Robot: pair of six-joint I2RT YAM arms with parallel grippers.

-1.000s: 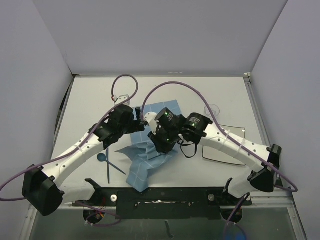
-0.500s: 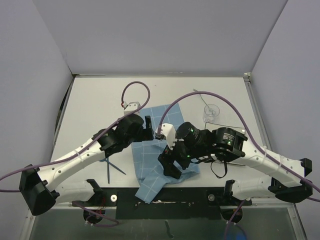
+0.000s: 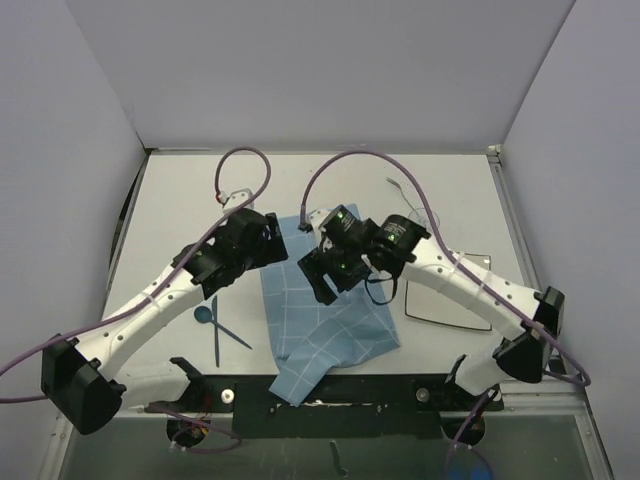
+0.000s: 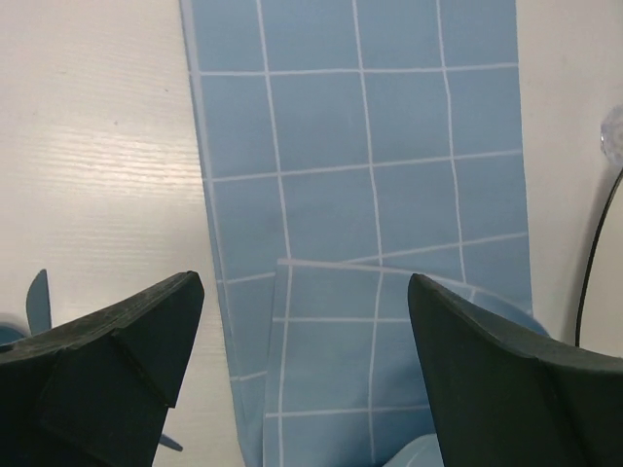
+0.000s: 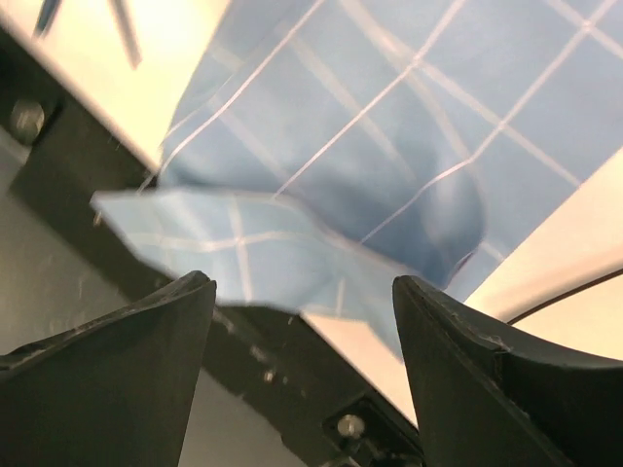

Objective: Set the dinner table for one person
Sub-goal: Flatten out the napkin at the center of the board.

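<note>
At the near edge, the mat (image 3: 330, 325) bunches up, and one corner hangs over the black rail (image 3: 380, 385) of the table (image 3: 180, 200). Your right claw (image 5: 304, 302) is spread wide and empty. It sits just beyond that bunched end and looks down on it, so it is likely the nearer arm for drawing the crumple out.

The mat lies mid-table between your arms, with its long axis running from the rail toward the far side. Farther on, your left claw (image 4: 304, 316) is also spread and holding nothing. It hovers over the far half, where the cloth lies flat apart from one folded flap.
</note>
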